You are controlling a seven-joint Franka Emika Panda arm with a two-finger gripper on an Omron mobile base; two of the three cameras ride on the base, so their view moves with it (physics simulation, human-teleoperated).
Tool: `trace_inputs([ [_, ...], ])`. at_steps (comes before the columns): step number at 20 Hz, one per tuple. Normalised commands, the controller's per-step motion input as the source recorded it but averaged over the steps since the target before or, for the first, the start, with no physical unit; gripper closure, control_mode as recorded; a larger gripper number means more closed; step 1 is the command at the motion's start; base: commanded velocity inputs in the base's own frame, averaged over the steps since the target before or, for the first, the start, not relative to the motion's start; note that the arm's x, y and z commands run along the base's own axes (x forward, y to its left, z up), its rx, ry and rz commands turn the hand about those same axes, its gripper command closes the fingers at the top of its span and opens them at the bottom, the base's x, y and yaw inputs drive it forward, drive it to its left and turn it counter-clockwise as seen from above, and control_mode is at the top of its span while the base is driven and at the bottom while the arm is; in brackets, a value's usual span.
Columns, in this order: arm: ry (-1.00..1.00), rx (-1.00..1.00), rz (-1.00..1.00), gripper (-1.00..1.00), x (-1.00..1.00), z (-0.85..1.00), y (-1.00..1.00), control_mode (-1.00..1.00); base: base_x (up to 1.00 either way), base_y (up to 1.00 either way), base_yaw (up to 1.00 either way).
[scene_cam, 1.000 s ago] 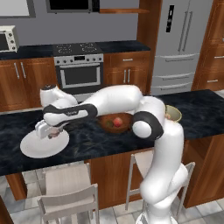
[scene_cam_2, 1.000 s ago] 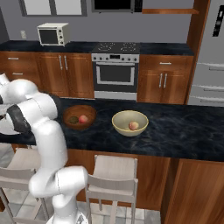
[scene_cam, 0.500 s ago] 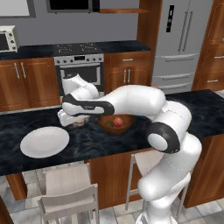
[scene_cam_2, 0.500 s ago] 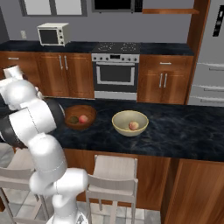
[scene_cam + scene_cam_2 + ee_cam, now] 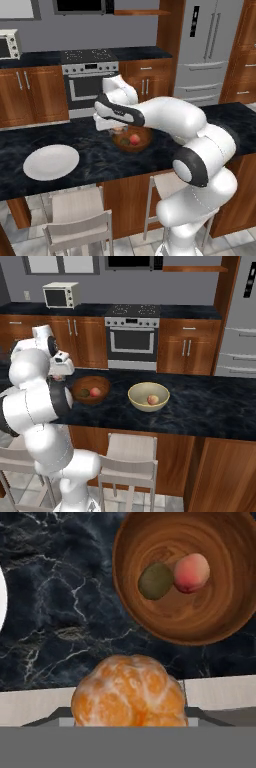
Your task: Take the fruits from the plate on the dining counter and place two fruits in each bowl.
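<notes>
Tool clamped on the orange fruit, hanging near the wooden bowl with 2 fruits inside.

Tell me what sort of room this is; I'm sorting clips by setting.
A rendered home kitchen, by the look of it: a steel oven set among wooden cabinets, a microwave on the back worktop, a tall fridge, and a dining counter with stools tucked under it.

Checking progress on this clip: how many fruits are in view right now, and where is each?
4. A dark green fruit and a reddish-pink fruit lie in the wooden bowl, another reddish-pink fruit in the cream bowl, and an orange fruit in the tool.
</notes>
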Motion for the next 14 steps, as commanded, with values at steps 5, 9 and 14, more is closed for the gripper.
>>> trace_inputs([
  [5, 0.00, 0.30, -0.13, 1.00, 0.23, -0.01, -1.00, -1.00, 0.00, 0.00, 0.00],
  [9, -0.06, 0.26, -0.04, 1.00, 0.04, 0.04, -1.00, -1.00, 0.00, 0.00, 0.00],
  [14, -0.11, 0.07, 0.00, 1.00, 0.13, 0.10, -1.00, -1.00, 0.00, 0.00, 0.00],
])
